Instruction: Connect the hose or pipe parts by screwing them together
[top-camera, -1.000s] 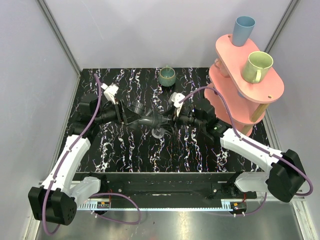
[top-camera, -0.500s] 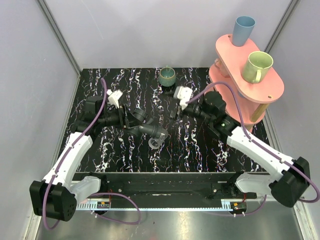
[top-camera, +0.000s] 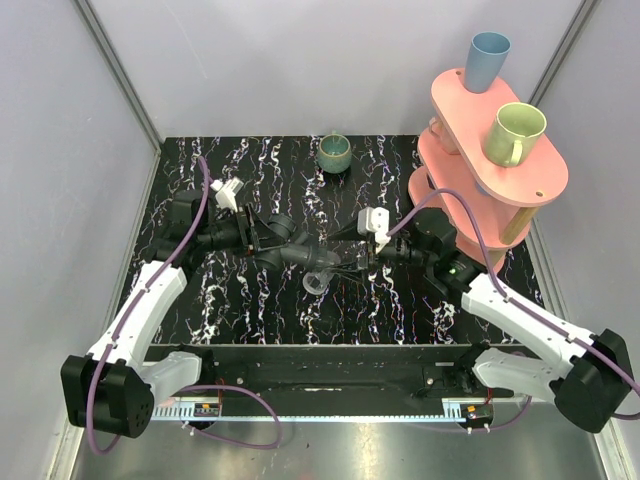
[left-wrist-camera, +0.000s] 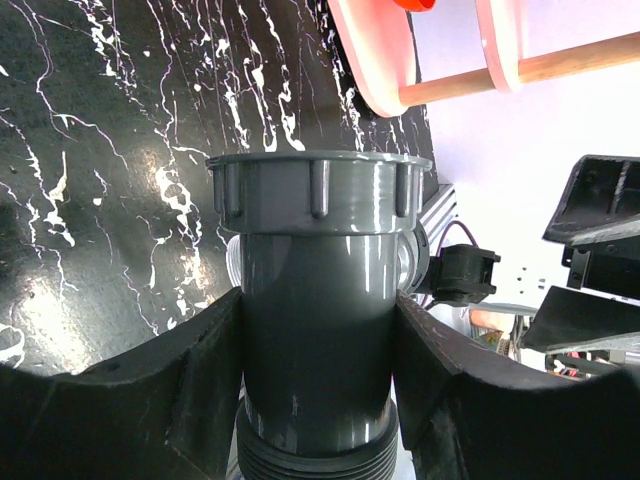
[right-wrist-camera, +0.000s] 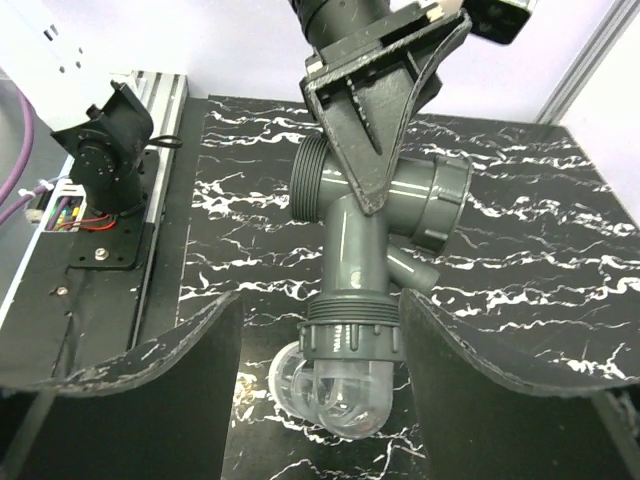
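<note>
While the left end effector (top-camera: 272, 240) clamps the dark grey pipe fitting (top-camera: 295, 252) by its straight barrel, the fitting sits mid-tabletop, roughly between the 2 arms. Left wrist view: both black fingers (left-wrist-camera: 190, 380) press against the barrel sides, with a ribbed collar past them and a threaded end nearer the camera. So the grip is firm and the jaws are about half spread.

The clear connector (top-camera: 318, 282) is at the fitting's near end, right against a ribbed nut. In the right wrist view it reads as a see-through rounded piece (right-wrist-camera: 335, 395) poking out below that nut. Cannot tell how far it is threaded in, or whether it touches the tabletop (top-camera: 250, 300).

The right end effector (top-camera: 340, 265) comes in from the right and points at that same end. Its jaws are parted and straddle the nut and clear connector. There is a visible gap on 1 side, next to the finger (right-wrist-camera: 150, 370). The other finger sits just beside the nut, and contact there is unclear. It has nothing clamped.

The tabletop is black with white marbling. A small green cup (top-camera: 334, 152) stands at the far edge, well apart from the parts. A pink rack (top-camera: 455, 200) at far right carries a blue cup (top-camera: 488, 60) and a pale green mug (top-camera: 515, 133).
</note>
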